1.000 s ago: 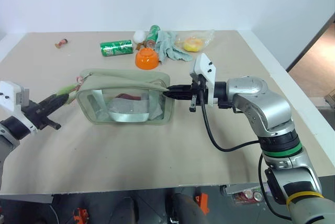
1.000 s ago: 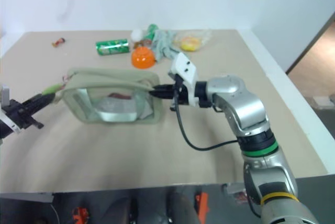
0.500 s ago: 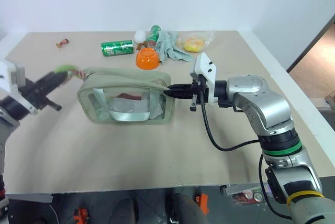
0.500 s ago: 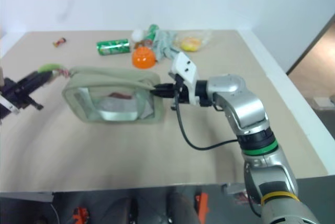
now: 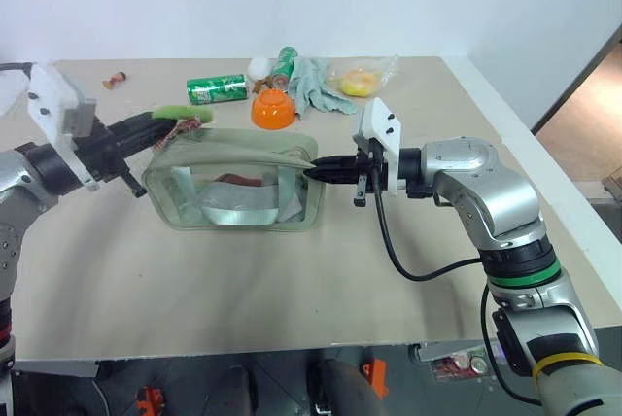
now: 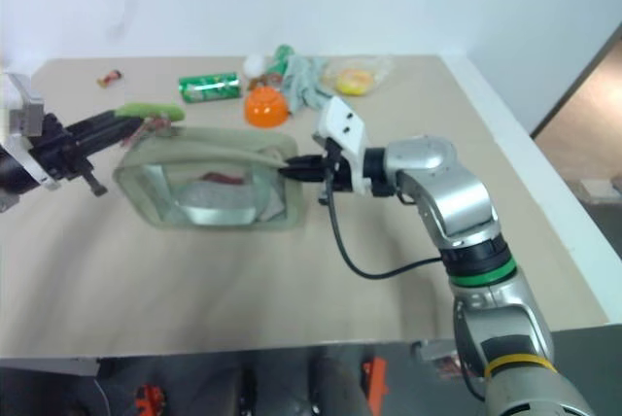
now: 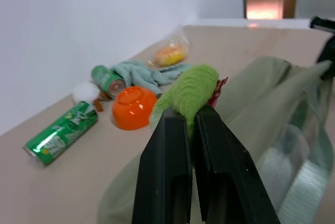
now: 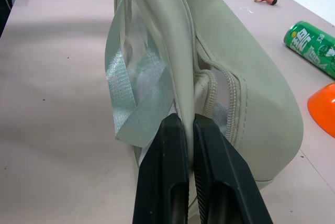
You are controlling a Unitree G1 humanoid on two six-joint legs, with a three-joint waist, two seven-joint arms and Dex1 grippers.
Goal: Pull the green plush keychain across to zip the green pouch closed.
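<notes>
- The left hand [image 7: 189, 130] is clamped on the green plush keychain [image 5: 181, 114], held just above the left end of the green pouch [image 5: 233, 181], which sits mid-counter.
- The right hand [image 8: 189, 130] is pinched tight on the fabric edge [image 8: 175, 56] at the pouch's right end, bracing it for the pull.
- Risk one: the fuzzy ring is soft and gripped near its edge, so a hard tug could let it slide out from between the fingers and leave the zipper where it is.
- Risk two: the brace is on the fabric edge alone, so the pouch may lift, twist or drag along the counter [image 5: 292, 280], and the slider could jam on the bend in the zipper [image 8: 209, 77].
- Risk three: a pull angled upward rather than along the zipper line would load the short chain instead of moving the slider.
- Count on the counter: one pouch, one keychain, two green cans [image 5: 216, 88], one orange bowl [image 5: 273, 107], one grey-green glove [image 5: 316, 86], one clear bag of something yellow [image 5: 362, 77], one white ball [image 5: 259, 67], one small red trinket [image 5: 118, 78].
</notes>
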